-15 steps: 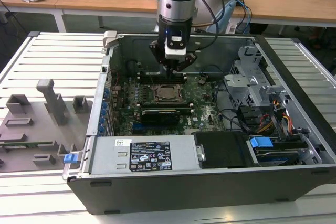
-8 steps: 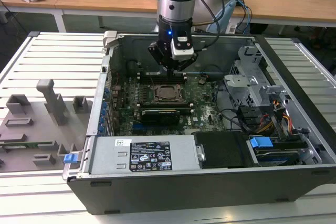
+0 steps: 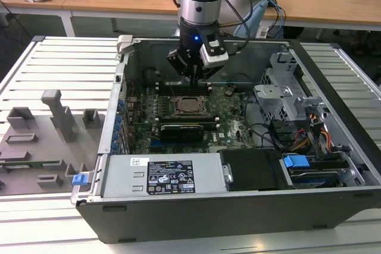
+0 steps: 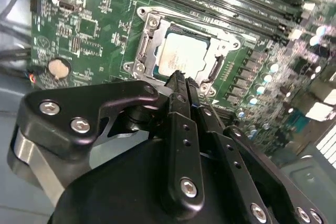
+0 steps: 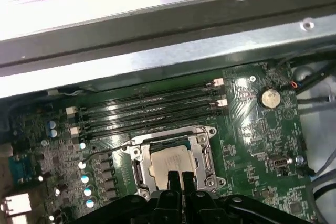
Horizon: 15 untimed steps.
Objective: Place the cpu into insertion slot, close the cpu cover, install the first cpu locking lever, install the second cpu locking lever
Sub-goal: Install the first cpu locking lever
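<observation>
The cpu (image 5: 170, 162) lies flat in the insertion slot (image 4: 137, 66) on the green motherboard (image 3: 229, 123), its silvery face showing through the window of the cpu cover (image 5: 202, 156). The cover lies down flat around the chip. A thin wire lever (image 5: 107, 150) sticks out sideways from one corner of the socket. In the exterior view my gripper (image 3: 195, 78) hangs inside the open computer case, just above the socket's far edge. In both wrist views its black fingertips (image 5: 173, 178) are close together, not fully shut, a little above the cpu (image 4: 181, 56).
Long black memory slots (image 5: 147, 111) run beside the socket, toward the case's metal wall (image 5: 157, 30). A coin battery (image 5: 270, 97) sits on the board. The power supply (image 3: 161, 176), drive cage (image 3: 286, 96) and cables (image 3: 297, 135) crowd the case. Grey fixtures (image 3: 36, 141) stand on the exterior view's left.
</observation>
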Tool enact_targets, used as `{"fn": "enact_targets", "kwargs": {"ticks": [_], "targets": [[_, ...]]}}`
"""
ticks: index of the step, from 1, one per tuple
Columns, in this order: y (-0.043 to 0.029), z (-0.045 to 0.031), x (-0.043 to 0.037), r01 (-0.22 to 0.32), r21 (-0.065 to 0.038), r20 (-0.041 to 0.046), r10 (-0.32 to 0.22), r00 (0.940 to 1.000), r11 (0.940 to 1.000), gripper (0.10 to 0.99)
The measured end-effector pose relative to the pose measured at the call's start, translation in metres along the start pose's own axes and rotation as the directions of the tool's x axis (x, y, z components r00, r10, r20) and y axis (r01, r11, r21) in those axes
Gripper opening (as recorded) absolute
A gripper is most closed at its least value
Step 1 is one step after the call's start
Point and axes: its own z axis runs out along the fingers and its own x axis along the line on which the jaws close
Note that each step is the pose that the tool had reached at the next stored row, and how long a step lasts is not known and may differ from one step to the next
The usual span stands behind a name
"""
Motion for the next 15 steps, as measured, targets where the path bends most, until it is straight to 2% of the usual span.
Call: {"fn": "enact_targets", "kwargs": {"ticks": [2, 6, 7, 10, 12, 14, 15], "targets": [[0.0, 0.0001, 0.0, 0.083, -0.001, 0.0005, -0.083, 0.9966, 0.9966, 0.165], [0.0, 0.0001, 0.0, 0.153, -0.002, 0.001, -0.153, 0.9882, 0.9882, 0.165], [0.0, 0.0002, 0.0, 0.164, -0.002, 0.001, -0.164, 0.9865, 0.9865, 0.165], [-0.0002, 0.0002, 0.0009, 0.165, -0.003, 0.0011, -0.165, 0.9863, 0.9863, 0.165], [-0.0009, 0.0001, 0.0051, 0.165, -0.003, 0.0011, -0.165, 0.9863, 0.9863, 0.165], [-0.0015, 0.0, 0.0087, 0.165, -0.003, 0.0012, -0.165, 0.9863, 0.9863, 0.102], [-0.0017, 0.0, 0.0098, 0.165, -0.003, 0.0012, -0.165, 0.9863, 0.9863, 0.102]]}}
